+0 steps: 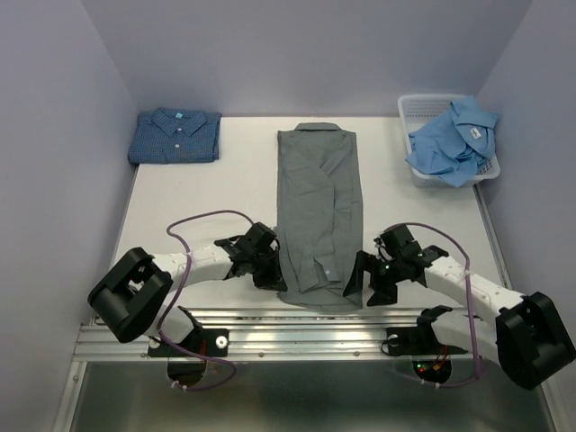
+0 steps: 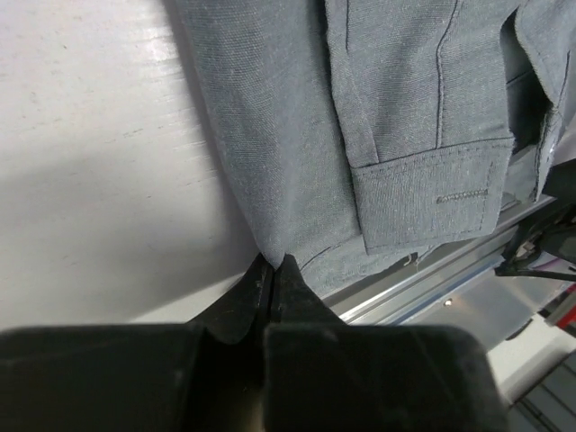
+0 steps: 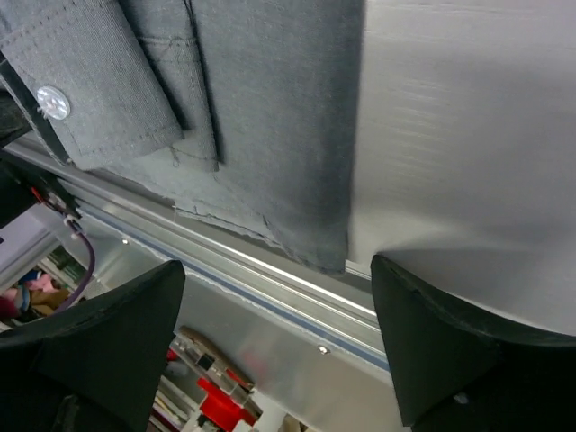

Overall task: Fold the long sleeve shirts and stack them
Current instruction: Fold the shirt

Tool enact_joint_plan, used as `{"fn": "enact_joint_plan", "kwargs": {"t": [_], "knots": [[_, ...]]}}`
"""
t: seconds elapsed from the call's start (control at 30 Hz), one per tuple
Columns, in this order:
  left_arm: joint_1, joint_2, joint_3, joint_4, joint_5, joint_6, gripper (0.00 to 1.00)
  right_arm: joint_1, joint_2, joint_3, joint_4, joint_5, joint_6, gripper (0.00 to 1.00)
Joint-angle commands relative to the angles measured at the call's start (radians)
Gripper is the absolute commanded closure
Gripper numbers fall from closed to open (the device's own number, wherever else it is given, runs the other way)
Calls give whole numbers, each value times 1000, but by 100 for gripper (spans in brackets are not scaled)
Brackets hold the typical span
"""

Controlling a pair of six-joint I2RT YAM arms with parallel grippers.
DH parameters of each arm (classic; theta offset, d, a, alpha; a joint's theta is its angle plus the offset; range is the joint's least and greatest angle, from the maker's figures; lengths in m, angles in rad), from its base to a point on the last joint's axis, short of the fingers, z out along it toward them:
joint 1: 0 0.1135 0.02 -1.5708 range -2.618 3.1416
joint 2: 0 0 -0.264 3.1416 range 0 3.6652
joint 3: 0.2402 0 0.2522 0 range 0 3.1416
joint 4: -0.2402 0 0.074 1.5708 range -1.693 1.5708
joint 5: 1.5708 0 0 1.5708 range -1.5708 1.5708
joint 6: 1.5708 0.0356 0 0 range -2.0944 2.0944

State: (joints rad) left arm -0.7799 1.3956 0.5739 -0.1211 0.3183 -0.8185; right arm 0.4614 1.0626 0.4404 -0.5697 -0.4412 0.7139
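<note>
Nearest, left gripper [image 2: 273, 264] is clenching the grey shirt [image 1: 319, 193] at its near-left corner; right gripper [image 3: 277, 270] is gaping around the near-right one. They are likely readying a fold.

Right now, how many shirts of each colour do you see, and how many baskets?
grey shirt: 1
dark blue shirt: 1
light blue shirt: 1
basket: 1
Total: 4
</note>
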Motion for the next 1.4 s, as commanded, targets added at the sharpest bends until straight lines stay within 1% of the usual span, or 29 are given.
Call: {"fn": "enact_joint_plan", "kwargs": {"t": [0.0, 0.03, 0.1, 0.13, 0.2, 0.33, 0.4, 0.43, 0.53, 0.6, 0.63, 0.7, 0.73, 0.8, 0.83, 0.87, 0.93, 1.0, 1.03, 1.07, 1.13, 1.2, 1.3, 1.37], "knots": [[-9, -17, -25, 20, 42, -1, 100, 29, 65, -32, 66, 76, -5, 17], [-10, -15, -23, 21, 42, -4, 100, 40, 71, -28, 83, 94, 1, 35], [-12, -18, -20, 21, 41, -13, 100, 49, 82, -17, 82, 128, 9, 56], [-13, -21, -22, 31, 45, -18, 100, 49, 80, -16, 76, 142, 9, 70], [-13, -35, -28, 44, 56, -28, 100, 49, 73, -17, 82, 147, 2, 82], [-13, -50, -5, 61, 74, -33, 100, 49, 33, 7, 116, 169, -5, 99], [-13, -58, 20, 34, 73, -28, 100, 49, -2, 44, 90, 194, -19, 99], [-13, -66, 49, 12, 73, -27, 100, 49, -48, 91, 59, 223, -36, 99], [-7, -70, 96, -5, 90, -22, 100, 49, -96, 193, 5, 292, -59, 99], [19, -55, 124, -17, 108, -8, 100, 49, -87, 236, -5, 324, -68, 99], [33, -44, 162, -32, 108, -1, 100, 49, -75, 257, -7, 334, -82, 99], [65, -23, 201, -69, 110, 16, 100, 49, -21, 322, 1, 348, -91, 99], [102, -11, 239, -71, 129, 31, 100, 49, 23, 375, 4, 376, -106, 99], [139, 2, 273, -68, 149, 39, 100, 49, 68, 435, 7, 423, -123, 99], [172, 9, 311, -68, 159, 53, 100, 49, 89, 464, 11, 477, -149, 99], [189, 29, 332, -69, 172, 59, 100, 49, 111, 525, 10, 498, -160, 99], [218, 60, 404, -75, 183, 76, 100, 36, 178, 586, 13, 533, -197, 99], [249, 118, 455, -83, 200, 99, 100, 11, 245, 657, 21, 535, -217, 99], [269, 159, 505, -92, 209, 113, 100, -9, 269, 676, 37, 521, -234, 99], [269, 160, 527, -95, 212, 117, 100, -9, 290, 693, 45, 512, -240, 99], [303, 219, 590, -95, 223, 125, 100, -41, 332, 731, 65, 477, -249, 99], [330, 271, 628, -94, 238, 134, 100, -67, 385, 754, 93, 458, -255, 99], [358, 338, 746, -103, 232, 151, 100, -78, 434, 784, 146, 450, -255, 99], [367, 382, 793, -120, 226, 162, 100, -90, 467, 807, 171, 449, -257, 99]]}}
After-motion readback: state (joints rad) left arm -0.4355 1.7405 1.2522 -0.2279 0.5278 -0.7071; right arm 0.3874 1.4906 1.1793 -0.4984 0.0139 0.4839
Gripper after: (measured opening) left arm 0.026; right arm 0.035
